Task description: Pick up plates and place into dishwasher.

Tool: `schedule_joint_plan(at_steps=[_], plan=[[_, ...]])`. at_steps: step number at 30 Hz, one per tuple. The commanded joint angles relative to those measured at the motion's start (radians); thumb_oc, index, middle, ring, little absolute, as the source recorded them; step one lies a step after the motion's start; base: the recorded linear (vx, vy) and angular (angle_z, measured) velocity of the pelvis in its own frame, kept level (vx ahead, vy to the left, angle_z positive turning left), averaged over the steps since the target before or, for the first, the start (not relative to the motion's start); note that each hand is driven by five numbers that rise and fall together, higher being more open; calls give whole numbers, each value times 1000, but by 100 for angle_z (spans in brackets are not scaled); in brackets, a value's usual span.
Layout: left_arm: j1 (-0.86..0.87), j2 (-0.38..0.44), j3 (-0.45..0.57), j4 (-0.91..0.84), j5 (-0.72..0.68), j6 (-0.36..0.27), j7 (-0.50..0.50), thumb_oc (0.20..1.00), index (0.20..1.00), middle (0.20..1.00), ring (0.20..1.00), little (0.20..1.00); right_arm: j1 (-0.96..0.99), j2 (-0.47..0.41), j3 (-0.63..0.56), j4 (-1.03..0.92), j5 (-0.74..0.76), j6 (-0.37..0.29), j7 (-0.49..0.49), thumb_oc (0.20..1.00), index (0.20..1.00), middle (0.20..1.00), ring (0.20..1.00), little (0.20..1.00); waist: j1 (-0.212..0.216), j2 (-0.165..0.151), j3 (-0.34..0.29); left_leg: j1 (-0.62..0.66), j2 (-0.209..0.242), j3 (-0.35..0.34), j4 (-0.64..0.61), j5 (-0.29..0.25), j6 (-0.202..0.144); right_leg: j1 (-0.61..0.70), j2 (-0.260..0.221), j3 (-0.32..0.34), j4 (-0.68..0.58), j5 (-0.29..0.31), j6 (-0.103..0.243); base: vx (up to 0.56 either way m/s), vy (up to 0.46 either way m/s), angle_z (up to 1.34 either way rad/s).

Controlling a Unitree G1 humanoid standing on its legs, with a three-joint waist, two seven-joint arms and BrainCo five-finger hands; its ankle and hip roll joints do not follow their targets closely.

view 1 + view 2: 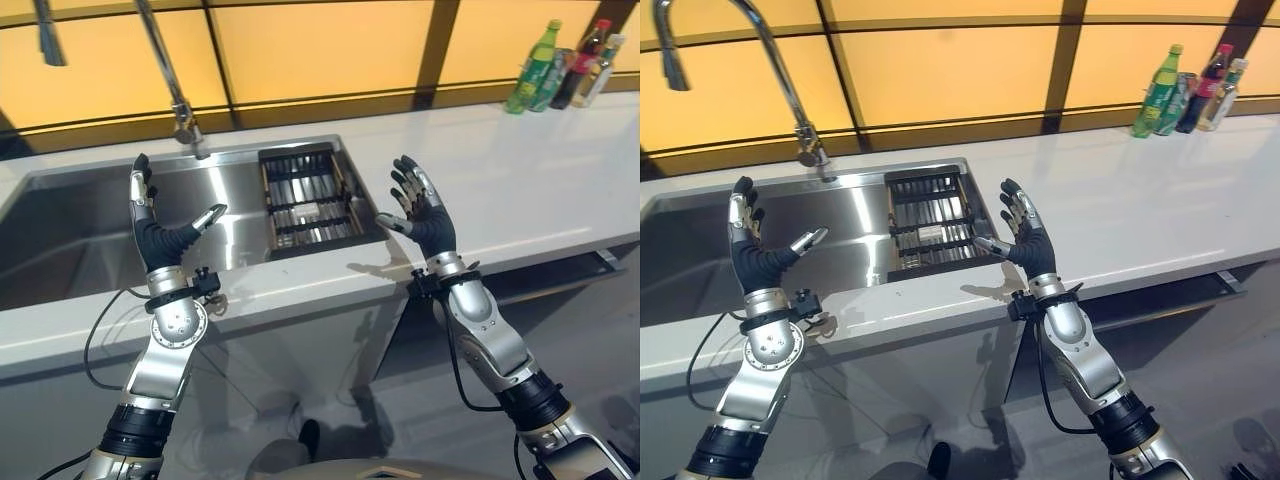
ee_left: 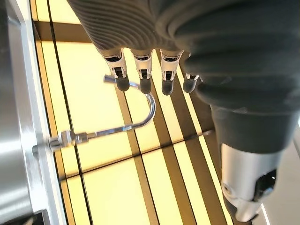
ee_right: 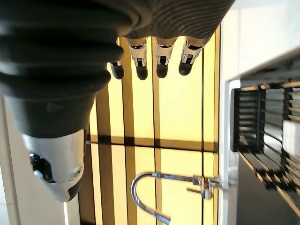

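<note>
You have both arms raised over the front edge of the long white bench. Your left robot hand stands upright at about 9 o'clock in the head view, above the stainless steel sink basin, its fingers straight, thumb spread wide and nothing in it. Your right robot hand stands at about 3 o'clock from the sink, just beside the basin's right rim, fingers loosely extended and parted, thumb pointing toward the basin, also empty.

Between your two hands, in the right part of the basin, sits a black wire dish rack with only a small white block in it. The curved chrome tap rises at 12 o'clock behind the basin, against the amber tiled wall. At 1 o'clock, far back on the bench, stands a cluster of bottles, one green, well apart from your hands.
</note>
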Motion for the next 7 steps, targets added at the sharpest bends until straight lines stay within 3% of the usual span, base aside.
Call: schedule_joint_plan(at_steps=[1, 4, 7], plan=[[-88, -5, -13, 2, -11, -3, -3, 1000, 1000, 1000, 1000, 1000, -29, -4, -34, -55, -5, -24, 23, 1000, 1000, 1000, 1000, 1000, -54, 38, -52, 66, 92, -52, 13, -142, -56, -92, -10, 64, -183, 258, 74, 54, 135, -3], [-71, -13, -12, -7, -13, -3, -21, 1000, 1000, 1000, 1000, 1000, 0, -4, -45, -55, -6, -29, 45, 1000, 1000, 1000, 1000, 1000, -60, 48, -65, 100, 105, -38, -40, -129, -62, -82, -17, 56, -196, 259, 84, 55, 92, 18], [-72, -10, -12, -8, -25, -7, -40, 1000, 1000, 1000, 1000, 1000, 6, -11, -46, -59, 1, -32, 43, 1000, 1000, 1000, 1000, 1000, -61, 53, -72, 119, 108, -43, -77, -119, -62, -82, -17, 53, -196, 257, 91, 27, 55, -28]])
